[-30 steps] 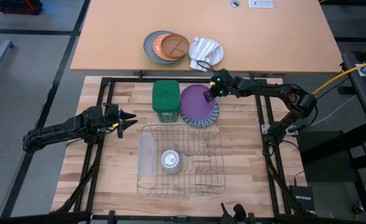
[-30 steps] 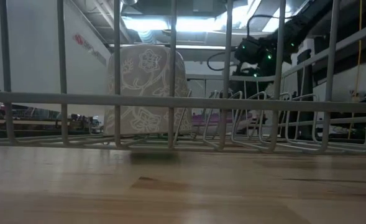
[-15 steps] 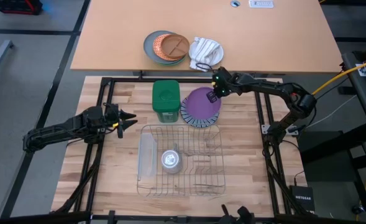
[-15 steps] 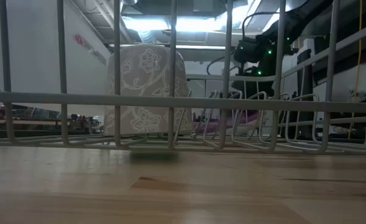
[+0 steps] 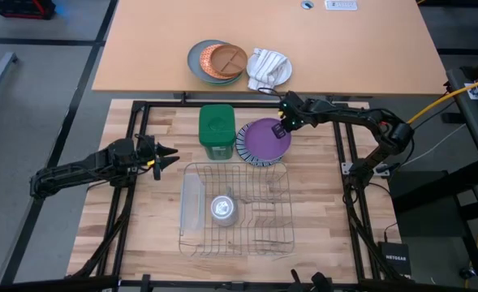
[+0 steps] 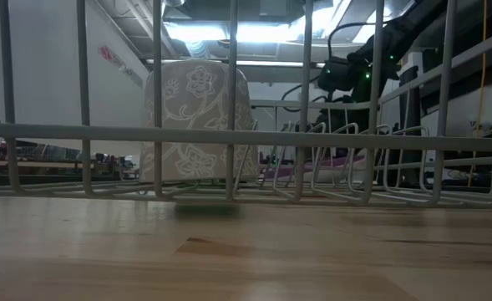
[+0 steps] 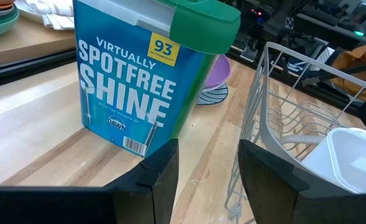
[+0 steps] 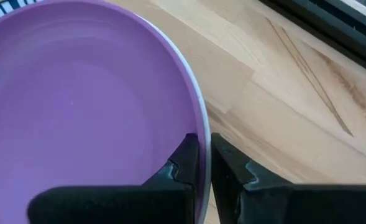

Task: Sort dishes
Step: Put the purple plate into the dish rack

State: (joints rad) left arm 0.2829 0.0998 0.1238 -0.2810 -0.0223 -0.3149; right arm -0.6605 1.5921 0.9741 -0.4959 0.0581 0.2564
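A green-lidded detergent tub (image 5: 217,130) stands beside a wire rack (image 5: 237,209) holding a patterned cup (image 5: 223,209).

Your overhead picture is evenly lit, shadows soft. Your table-level camera faces glaring ceiling lights (image 6: 229,32); the rack wires (image 6: 229,134) before it are sharp. Both wrist pictures are bright, their near fingers soft.

High view looked straight down on the whole table (image 5: 141,203), low view sat level behind the rack (image 6: 229,138) wires, left wrist faced the box (image 7: 139,81), right wrist hung close over the purple plate (image 8: 77,93), also seen overhead.
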